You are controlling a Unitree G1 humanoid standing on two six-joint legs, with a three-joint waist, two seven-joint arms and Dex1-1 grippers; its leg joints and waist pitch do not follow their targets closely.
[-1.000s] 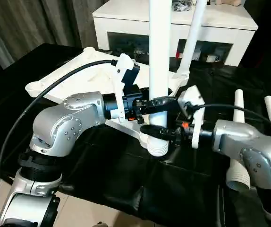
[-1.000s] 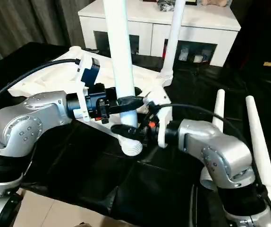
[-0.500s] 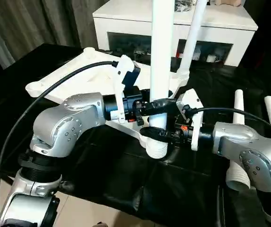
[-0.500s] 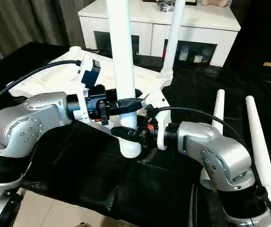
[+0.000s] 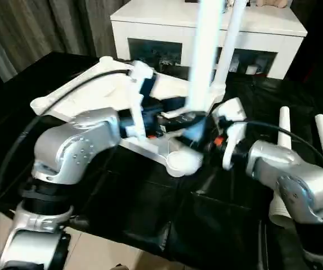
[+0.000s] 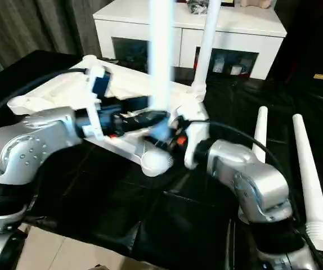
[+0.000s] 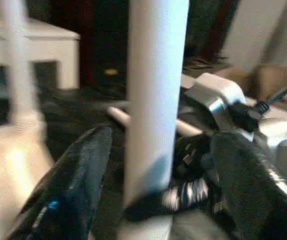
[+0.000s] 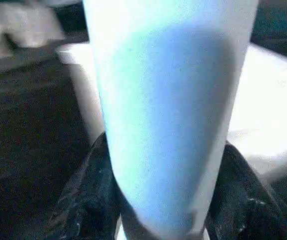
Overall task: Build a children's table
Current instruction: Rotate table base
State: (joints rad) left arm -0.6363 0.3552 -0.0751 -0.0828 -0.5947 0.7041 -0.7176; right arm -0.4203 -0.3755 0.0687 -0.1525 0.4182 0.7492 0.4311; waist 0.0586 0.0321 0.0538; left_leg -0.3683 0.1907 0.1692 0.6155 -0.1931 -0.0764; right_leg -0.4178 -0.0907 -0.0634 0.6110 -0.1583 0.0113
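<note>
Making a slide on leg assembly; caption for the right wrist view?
Right gripper clasping an upright white table leg beside the tabletop.

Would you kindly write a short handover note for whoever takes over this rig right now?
Left pincer: fingers spread either side of the near leg, not gripping.
Right pincer: closed around that leg's base.
Tabletop lies underside up on the black cloth; the near leg is held in the air beside the near corner socket, and the far leg stands in its own socket.
Done: one leg fitted, the second still held in the air.
Left: seat it, then fit the two spare legs lying on the robot's right.
</note>
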